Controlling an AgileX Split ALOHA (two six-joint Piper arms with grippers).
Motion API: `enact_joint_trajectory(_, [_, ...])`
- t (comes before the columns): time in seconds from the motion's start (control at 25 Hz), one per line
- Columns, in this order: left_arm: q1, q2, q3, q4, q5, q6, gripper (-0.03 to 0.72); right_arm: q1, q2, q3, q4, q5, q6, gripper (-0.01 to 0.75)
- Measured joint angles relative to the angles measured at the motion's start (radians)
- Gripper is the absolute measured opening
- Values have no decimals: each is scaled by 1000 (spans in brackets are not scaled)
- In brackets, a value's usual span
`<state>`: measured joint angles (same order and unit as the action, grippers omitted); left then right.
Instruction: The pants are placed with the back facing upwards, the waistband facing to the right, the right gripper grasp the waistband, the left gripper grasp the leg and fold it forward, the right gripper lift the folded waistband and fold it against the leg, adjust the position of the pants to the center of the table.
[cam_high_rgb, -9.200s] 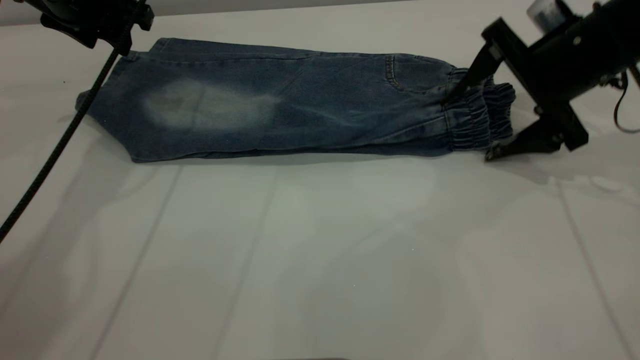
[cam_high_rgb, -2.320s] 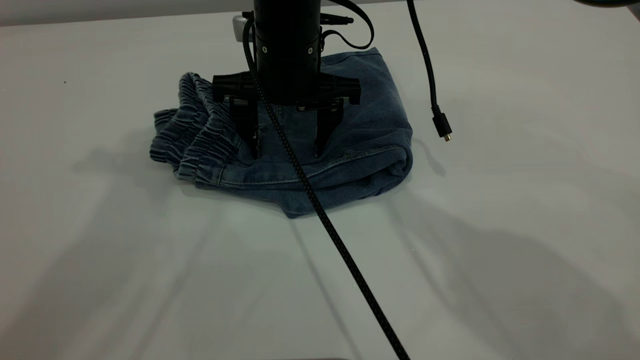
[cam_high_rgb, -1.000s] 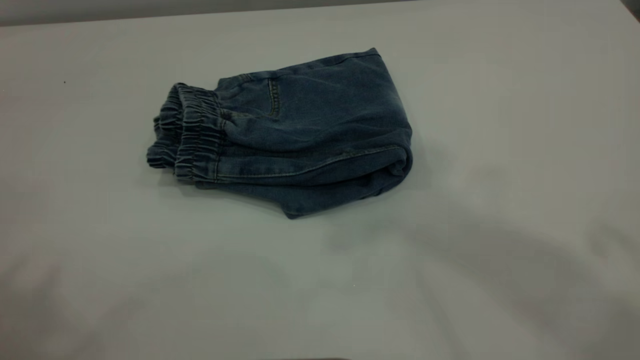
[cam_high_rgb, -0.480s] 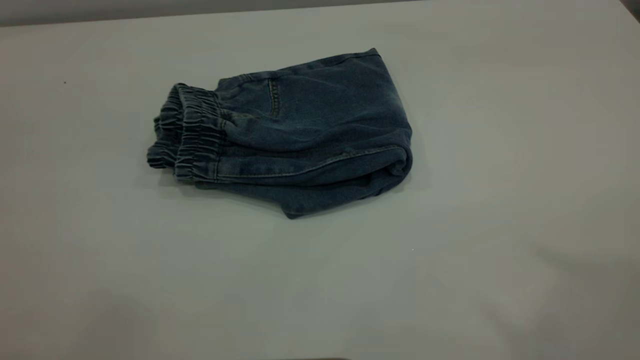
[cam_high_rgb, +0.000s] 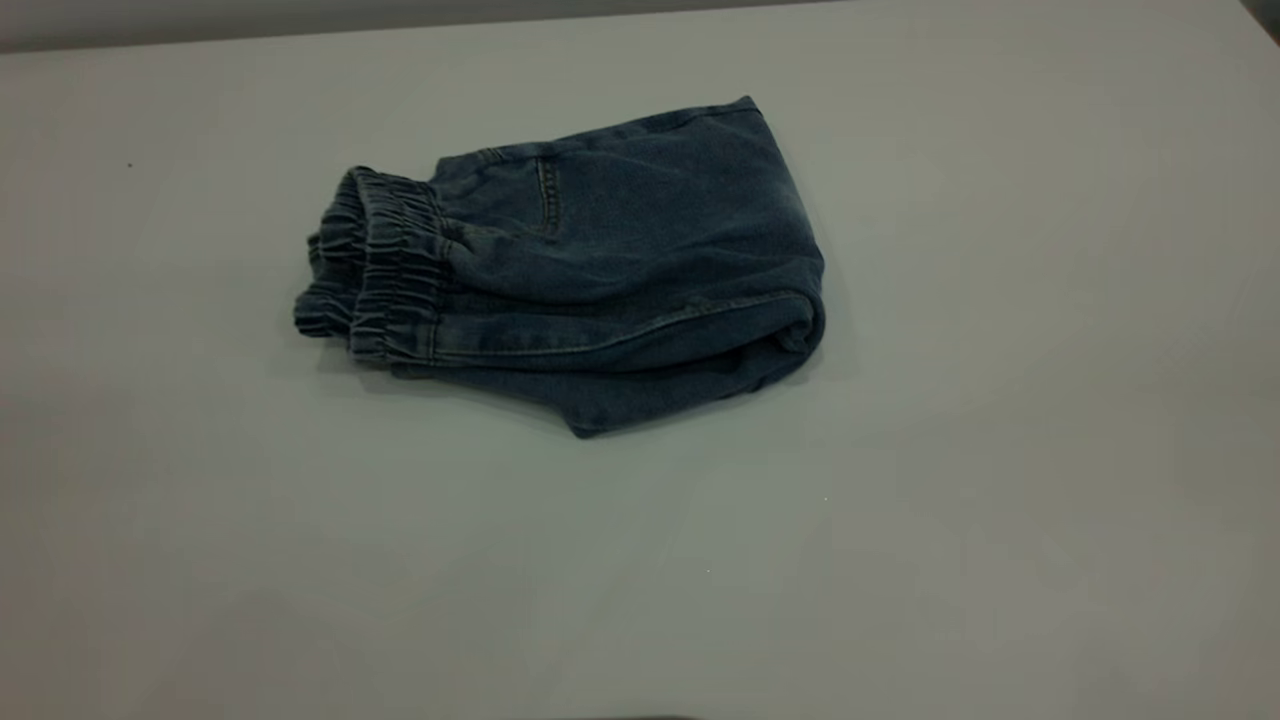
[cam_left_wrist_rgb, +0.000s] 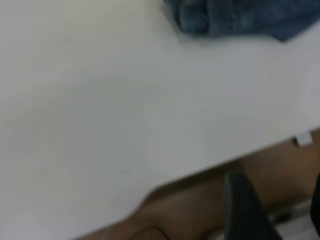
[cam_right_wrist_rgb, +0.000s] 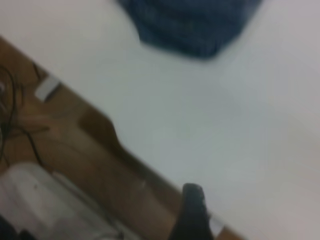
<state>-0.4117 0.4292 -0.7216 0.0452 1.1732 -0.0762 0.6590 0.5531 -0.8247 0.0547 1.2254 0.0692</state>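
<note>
A: White surface (cam_high_rgb: 900, 560) filling the exterior view, bare along the near edge, and neither arm shows in that shot.

B: Right. Past the near stretch, a little left of the middle and toward the far side, sit the pants (cam_high_rgb: 600, 260), folded into a compact bundle.

A: Waistband (cam_high_rgb: 385, 270) at the left end, gathered elastic stacked in two layers. Fold edge rounded off at the right end.

B: One corner of a lower layer pokes out toward the near side. A pocket seam shows on top.

A: Left wrist view now: surface edge close by, brown floor beyond it, and a dark shape low in the shot. The pants (cam_left_wrist_rgb: 240, 17) lie well apart from the camera.

B: Could be one of the jaws, but I cannot tell whether they are wide or narrow.

A: Same on the right wrist view: one dark tip near the surface edge, pants (cam_right_wrist_rgb: 190, 25) far off, nothing held that I can see. Jaw state, cannot tell.

B: Cables and a pale object lie beside the surface there.
</note>
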Motion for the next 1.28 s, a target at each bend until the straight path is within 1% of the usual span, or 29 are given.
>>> enact_joint_trajectory(0.2, [0,-61,87,-51,-6,-3,307,0,-162,218,-19,-28,13,505])
enact_joint_trajectory(0.32, [0,-88,126,-52,-20,-4,307,0,-245,299,-29,-60,13,505])
enact_joint_trajectory(0.44, [0,-117,170,-45,-54,-4,307,0,-309,348,-29,-81,13,505])
enact_joint_trajectory(0.64, [0,-128,227,-45,-63,31,307,0,-347,353,-29,-97,13,503])
enact_joint_trajectory(0.84, [0,-128,229,-53,-62,90,307,0,-348,353,-29,-97,13,503])
enact_joint_trajectory(1.28, [0,-128,229,-54,-62,94,307,0,-348,353,-29,-97,13,502])
